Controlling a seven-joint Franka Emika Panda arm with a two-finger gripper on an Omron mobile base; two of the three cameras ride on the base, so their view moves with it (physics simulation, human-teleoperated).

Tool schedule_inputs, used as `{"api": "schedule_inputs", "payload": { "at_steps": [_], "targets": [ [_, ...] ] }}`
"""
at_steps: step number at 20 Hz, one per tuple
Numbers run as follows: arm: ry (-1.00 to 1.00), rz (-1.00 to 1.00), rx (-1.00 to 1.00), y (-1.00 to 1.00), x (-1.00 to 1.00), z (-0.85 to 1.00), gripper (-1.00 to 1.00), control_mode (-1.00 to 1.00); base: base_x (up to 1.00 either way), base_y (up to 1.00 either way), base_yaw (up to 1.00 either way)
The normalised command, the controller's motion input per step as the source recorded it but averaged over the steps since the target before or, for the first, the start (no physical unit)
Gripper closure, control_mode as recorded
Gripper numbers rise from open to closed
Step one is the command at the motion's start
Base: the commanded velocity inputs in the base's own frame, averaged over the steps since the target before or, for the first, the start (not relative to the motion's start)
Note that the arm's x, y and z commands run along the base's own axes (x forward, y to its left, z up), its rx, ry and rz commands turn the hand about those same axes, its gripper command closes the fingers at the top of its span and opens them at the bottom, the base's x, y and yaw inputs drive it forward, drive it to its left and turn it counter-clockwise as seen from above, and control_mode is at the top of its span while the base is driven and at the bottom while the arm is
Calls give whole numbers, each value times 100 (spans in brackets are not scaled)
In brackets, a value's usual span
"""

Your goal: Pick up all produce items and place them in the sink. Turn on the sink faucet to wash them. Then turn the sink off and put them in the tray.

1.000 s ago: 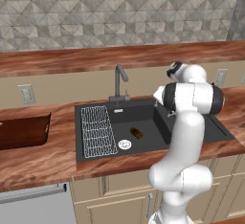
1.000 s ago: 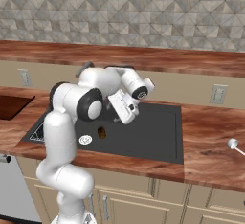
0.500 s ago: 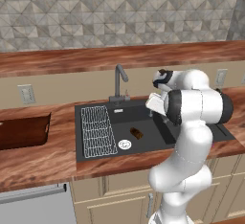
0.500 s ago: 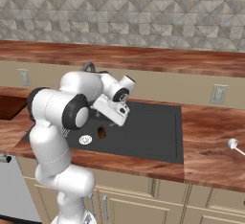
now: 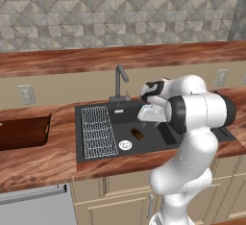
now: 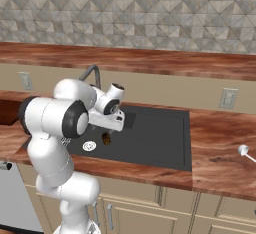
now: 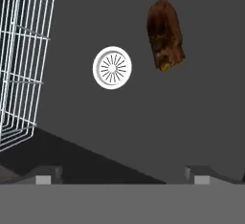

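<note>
Counter (image 5: 57,156): brown wood, running across, carrying black sink (image 5: 158,140) at centre. Tray (image 5: 24,132) well apart at 9 o'clock of sink, bare. Risk: long carry later from basin to tray, drop onto counter if grip weak.

Sink basin: white wire rack (image 5: 98,132) on its 9 o'clock side, round drain (image 5: 125,145) just beside rack. Risk: gripper clipping rack wires or basin wall on way down.

Sink faucet (image 5: 119,82) at 12 o'clock of basin, upright, no water visible. Risk: arm elbow bumping spout while swinging; handle small, easy to miss or only half turn.

Gripper (image 5: 146,113) hovering over basin, jaws spread wide, holding nothing. Risk: closing off-centre.

Produce item (image 7: 165,34): small dark brown oblong lump lying on sink floor, at about 2 o'clock of drain in hand view, near but apart. Rounded, likely to roll or squirt out of jaws; could end up on drain.
</note>
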Motion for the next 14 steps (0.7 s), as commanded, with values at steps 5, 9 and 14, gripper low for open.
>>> {"api": "schedule_inputs", "payload": {
  "at_steps": [5,9,14],
  "targets": [
    [-23,25,-4,0,20,-63,-100,-100,0,0,0],
    [-23,16,-2,9,41,-56,-100,-100,0,0,0],
    [-19,8,0,20,50,-49,-100,-100,0,0,0]
  ]
}}
